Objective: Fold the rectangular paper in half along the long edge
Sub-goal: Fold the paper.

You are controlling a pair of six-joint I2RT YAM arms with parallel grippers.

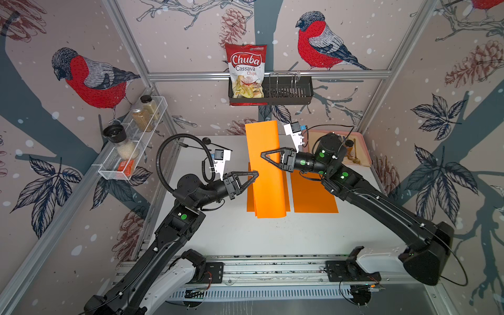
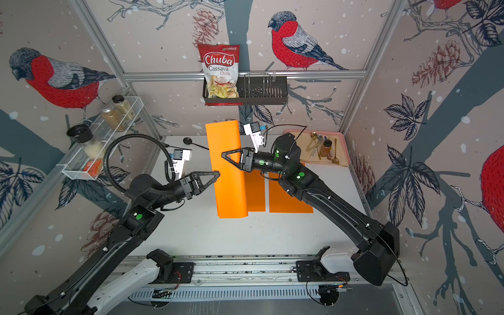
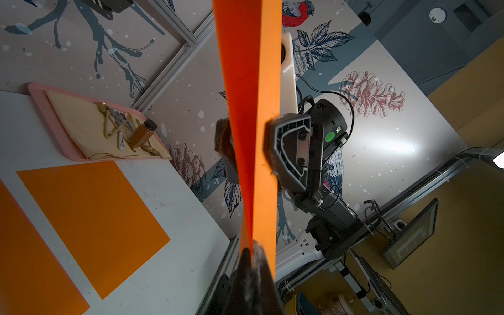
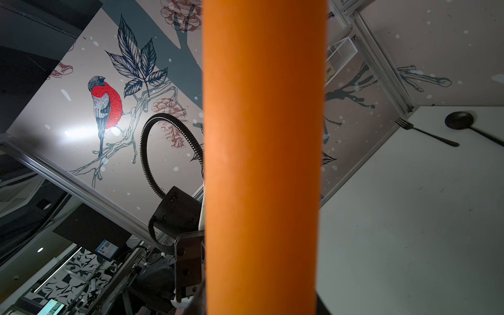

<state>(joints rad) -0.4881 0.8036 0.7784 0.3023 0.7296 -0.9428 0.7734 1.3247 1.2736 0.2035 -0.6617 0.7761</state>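
STEP judged: forming crease, doubled paper [image 1: 263,141] aloft between both pincers | left pincer [image 1: 257,173] pinching its 2 joined edges | right pincer [image 1: 264,156] astride the loop, clamp cannot tell | NEXT: press loop flat.

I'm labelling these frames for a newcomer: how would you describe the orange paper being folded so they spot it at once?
Look at the white table in the bird-papered booth. Over it the orange paper hangs doubled over between the left gripper and right gripper. The other orange sheets lie flat; only this one is lifted.
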